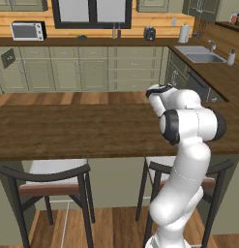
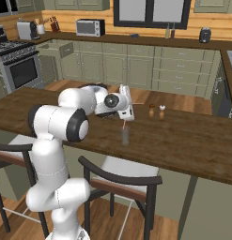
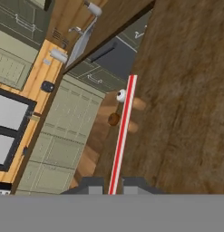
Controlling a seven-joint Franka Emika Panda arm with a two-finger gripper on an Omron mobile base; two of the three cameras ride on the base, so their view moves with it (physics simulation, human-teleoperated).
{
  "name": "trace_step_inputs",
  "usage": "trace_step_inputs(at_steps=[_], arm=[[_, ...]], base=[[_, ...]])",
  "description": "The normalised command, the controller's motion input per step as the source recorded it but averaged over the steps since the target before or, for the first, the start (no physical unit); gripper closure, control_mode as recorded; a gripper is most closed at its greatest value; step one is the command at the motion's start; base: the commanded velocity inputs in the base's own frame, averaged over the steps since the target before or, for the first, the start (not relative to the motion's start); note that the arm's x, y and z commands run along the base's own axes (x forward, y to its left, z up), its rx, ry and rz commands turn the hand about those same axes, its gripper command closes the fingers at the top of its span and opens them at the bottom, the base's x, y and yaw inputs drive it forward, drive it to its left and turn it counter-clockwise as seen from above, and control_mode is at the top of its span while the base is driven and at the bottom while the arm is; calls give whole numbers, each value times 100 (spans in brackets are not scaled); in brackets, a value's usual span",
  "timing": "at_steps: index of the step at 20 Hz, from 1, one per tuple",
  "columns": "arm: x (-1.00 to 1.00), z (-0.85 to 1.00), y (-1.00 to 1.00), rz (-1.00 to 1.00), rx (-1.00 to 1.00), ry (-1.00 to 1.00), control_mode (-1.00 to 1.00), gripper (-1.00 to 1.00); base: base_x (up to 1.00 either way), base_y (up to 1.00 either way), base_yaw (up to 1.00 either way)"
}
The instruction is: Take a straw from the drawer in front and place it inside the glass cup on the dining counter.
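Currently the gripper [image 2: 125, 118] is pinching the straw [image 3: 122, 135] over the dining counter [image 2: 192, 140], just above the glass cup [image 2: 125, 136]. Lowering should be proceeding slowly, keeping the straw's tip centred over the rim before release.

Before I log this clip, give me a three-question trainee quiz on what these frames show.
1. True or false: the hand is shut on the straw.
2. Multiple choice: the glass cup stands on A) the dining counter, B) a stool, C) the stove.
3. Fill in: in the right base view, the hand hangs just ___ the cup.

Key: 1 true. 2 A. 3 above; the straw's tip points down toward the cup, and the frames do not show it inside yet.
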Motion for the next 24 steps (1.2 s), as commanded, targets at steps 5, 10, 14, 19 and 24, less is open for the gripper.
trace_step_inputs(at_steps=[5,10,14,19,24], arm=[[-20,-26,-24,0,0,-7,-100,100],[-46,-24,-28,0,0,-7,-100,100],[-12,-31,-9,0,0,-8,-100,100],[0,-24,0,0,0,-13,-100,100],[0,-37,0,0,0,-9,-100,100]], base=[[0,0,0],[0,0,0],[0,0,0],[0,0,0],[0,0,0]])
